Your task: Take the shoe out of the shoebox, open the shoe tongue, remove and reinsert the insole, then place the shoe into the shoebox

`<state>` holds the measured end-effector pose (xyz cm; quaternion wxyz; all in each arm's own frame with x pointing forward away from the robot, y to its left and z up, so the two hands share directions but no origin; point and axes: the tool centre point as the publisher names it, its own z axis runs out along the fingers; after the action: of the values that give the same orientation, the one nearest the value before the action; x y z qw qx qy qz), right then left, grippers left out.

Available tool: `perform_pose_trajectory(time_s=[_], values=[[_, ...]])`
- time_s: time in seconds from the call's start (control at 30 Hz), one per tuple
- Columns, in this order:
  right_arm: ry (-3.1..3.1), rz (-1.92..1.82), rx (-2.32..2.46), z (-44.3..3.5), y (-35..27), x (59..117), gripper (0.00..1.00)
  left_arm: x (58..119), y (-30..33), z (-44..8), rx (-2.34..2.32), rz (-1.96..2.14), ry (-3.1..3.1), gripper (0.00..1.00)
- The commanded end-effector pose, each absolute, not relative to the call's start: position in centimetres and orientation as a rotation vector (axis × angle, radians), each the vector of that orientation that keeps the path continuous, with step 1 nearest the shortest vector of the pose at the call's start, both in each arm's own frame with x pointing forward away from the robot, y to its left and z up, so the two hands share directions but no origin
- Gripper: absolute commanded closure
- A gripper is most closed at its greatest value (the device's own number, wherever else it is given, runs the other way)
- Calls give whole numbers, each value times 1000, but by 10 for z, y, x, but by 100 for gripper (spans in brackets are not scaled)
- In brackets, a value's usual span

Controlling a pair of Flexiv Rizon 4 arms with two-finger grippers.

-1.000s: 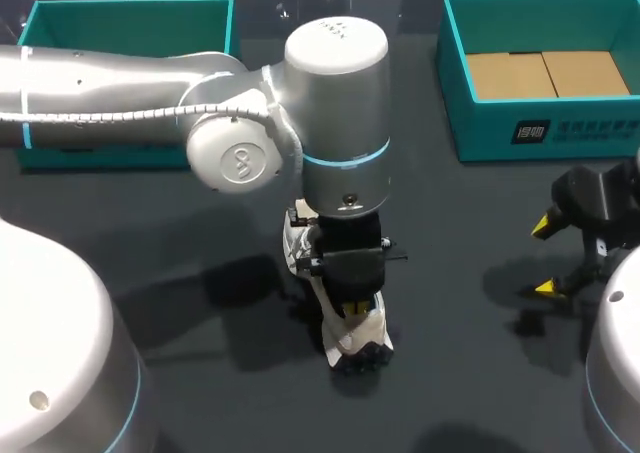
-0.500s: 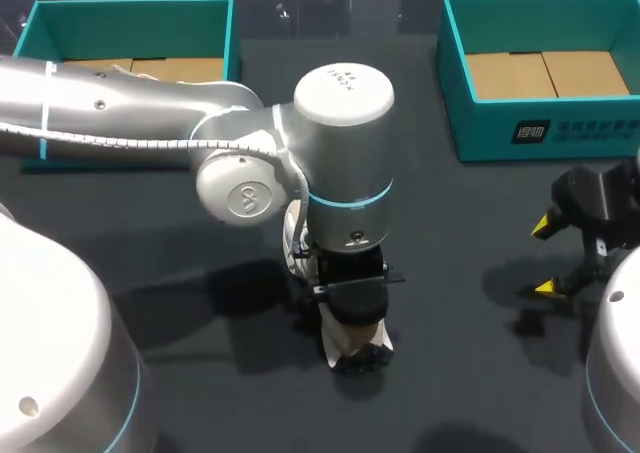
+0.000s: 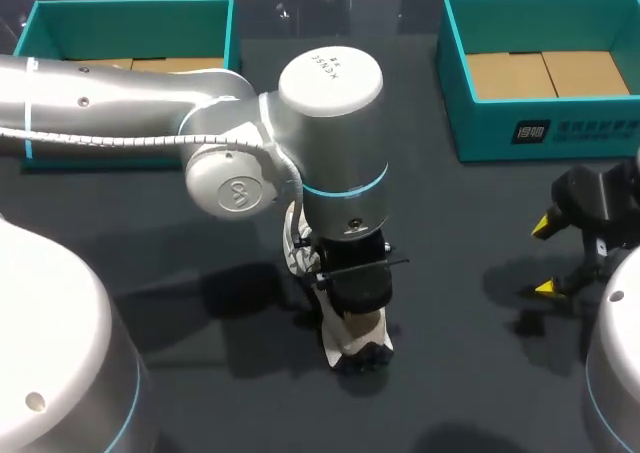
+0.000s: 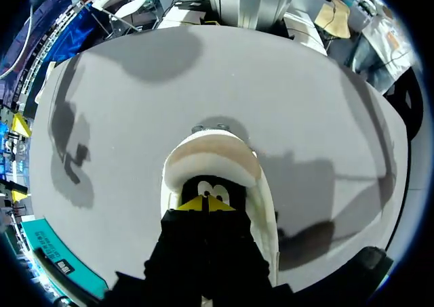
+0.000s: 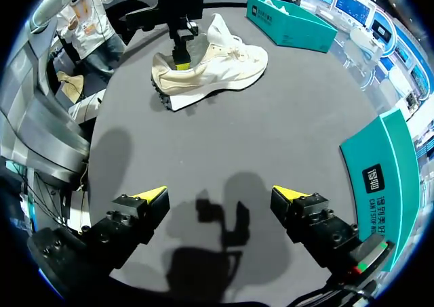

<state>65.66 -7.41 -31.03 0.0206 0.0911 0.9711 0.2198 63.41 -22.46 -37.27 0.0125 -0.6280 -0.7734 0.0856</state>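
Cream-white sneaker (image 3: 357,341) stands upright near the middle of the dark tabletop (image 3: 470,373), outside both boxes, with its heel toward 6 o'clock and its toe toward 12 under the left arm (image 3: 120,93). The left pincer (image 4: 203,202) comes straight down into the shoe's opening just ahead of the heel collar, a fit, I judge, for getting at the insole. Its yellow tips are pressed together in the dark interior. Whether a thin insole edge is pinched between them is hidden, and no insole can be made out. From overhead the wrist covers the tongue and laces. Side-on they are too small to tell if the tongue is pulled open.

At 3 o'clock of the shoe, well apart, the right pincer (image 3: 548,256) hovers over bare tabletop with its fingers wide apart and holding nothing, probably parked clear of the work.

Farther off, one teal shoebox (image 3: 130,11) waits at 11 o'clock, partly masked by the arm. A second shoebox (image 3: 500,123) at 1 o'clock shows its brown cardboard floor.
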Motion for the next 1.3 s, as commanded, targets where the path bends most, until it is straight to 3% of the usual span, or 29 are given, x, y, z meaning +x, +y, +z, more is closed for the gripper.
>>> perform_pose_trajectory(time_s=[0.03,0.3,0.8,1.3], values=[[3009,675,285,-310,-74,654,0,635,-235,-393,-1931,268,-2384,100],[3009,675,285,-310,-74,654,0,640,-220,-408,-1866,176,-2395,100],[3009,675,285,-310,-74,654,0,638,-203,-340,-1938,2,-2460,100],[3009,675,285,-310,-74,654,0,660,-208,-345,-1921,-179,-2481,100]])
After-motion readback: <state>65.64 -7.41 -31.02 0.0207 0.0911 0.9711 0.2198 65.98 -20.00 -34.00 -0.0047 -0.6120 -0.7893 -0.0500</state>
